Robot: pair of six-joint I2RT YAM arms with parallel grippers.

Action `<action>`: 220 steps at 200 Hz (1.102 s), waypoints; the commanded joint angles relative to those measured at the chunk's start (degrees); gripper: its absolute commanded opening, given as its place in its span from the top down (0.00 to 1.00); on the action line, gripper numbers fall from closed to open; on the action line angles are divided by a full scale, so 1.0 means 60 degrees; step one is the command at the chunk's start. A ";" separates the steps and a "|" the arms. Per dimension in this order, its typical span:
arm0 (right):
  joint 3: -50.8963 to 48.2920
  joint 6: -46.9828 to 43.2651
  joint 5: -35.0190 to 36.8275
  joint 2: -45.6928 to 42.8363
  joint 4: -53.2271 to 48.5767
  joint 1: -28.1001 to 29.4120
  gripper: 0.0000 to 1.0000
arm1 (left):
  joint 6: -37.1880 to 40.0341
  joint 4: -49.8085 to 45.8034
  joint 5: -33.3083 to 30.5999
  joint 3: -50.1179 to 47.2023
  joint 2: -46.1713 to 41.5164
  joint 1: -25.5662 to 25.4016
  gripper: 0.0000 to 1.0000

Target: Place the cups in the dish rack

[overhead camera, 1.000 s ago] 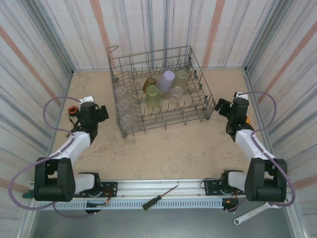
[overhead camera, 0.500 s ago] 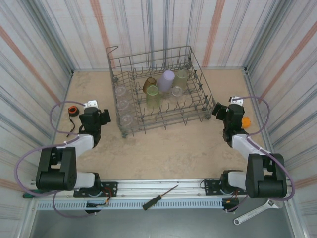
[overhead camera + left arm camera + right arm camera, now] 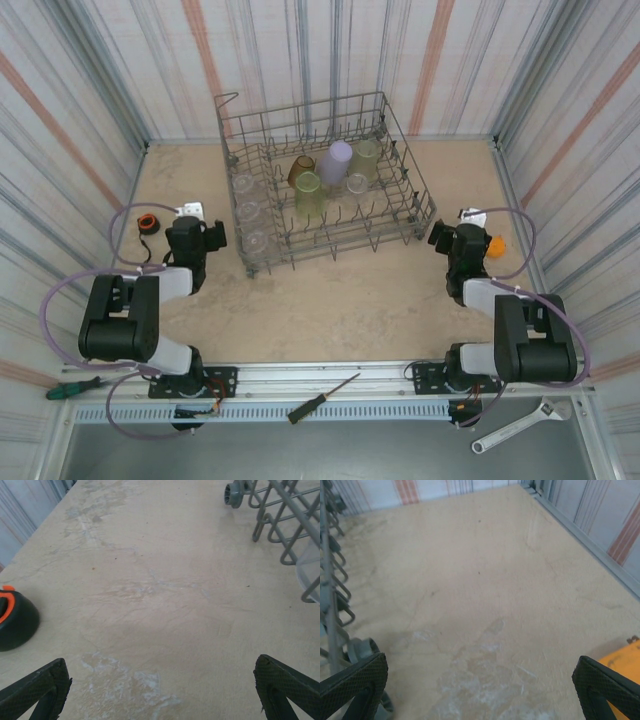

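Both arms were folded low at the near corners of the beige, mottled table (image 3: 350, 300). The left gripper (image 3: 160, 692) was spread wide and held nothing, and the right gripper (image 3: 480, 690) was spread just as wide and also held nothing. Between them, further back on the table, sat the dish rack (image 3: 300, 125), a large rectangular basket of thin grey wire with rows of upright tines and raised sides. It lay to the right of the left gripper and to the left of the right gripper, near each but touching neither. The cups were all inside the rack, apart from both grippers. The lilac cup (image 3: 338, 160) stood near the middle, with the yellow-green cup (image 3: 308, 192) and the amber cup (image 3: 301, 168) beside it. Three clear cups (image 3: 247, 211) stood in a line along the rack's left side. All were small, smooth, translucent tumblers. The left wrist view showed textured black fingertips (image 3: 40, 690) at its bottom corners, the rack's looped wire feet and a small grey wheel (image 3: 233, 491) at upper right, and a round orange-and-black ring (image 3: 15, 620) resting on the table at left. The right wrist view showed the rack's wire edge and another wheel (image 3: 365, 652) at left, and part of an orange object (image 3: 625, 665) at lower right. From overhead this was a small orange ball (image 3: 495, 243) beside the right arm.
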 commanded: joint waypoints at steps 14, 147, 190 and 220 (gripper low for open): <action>-0.0222 0.0083 0.0014 0.0320 0.1537 -0.0371 0.01 | 0.0439 0.0702 0.0628 -0.0042 0.0054 0.0007 0.01; 0.0401 -0.0580 -0.1510 0.2184 0.2128 -0.0324 0.01 | 0.0662 0.1907 0.1893 -0.0608 0.0384 0.0248 0.01; 0.0455 -0.0650 -0.1415 0.2104 0.1870 -0.0238 0.01 | 0.0682 0.1891 0.1925 -0.0594 0.0384 0.0255 0.01; 0.0476 -0.0645 -0.1461 0.2097 0.1830 -0.0255 0.01 | 0.0681 0.1894 0.1923 -0.0594 0.0384 0.0245 0.02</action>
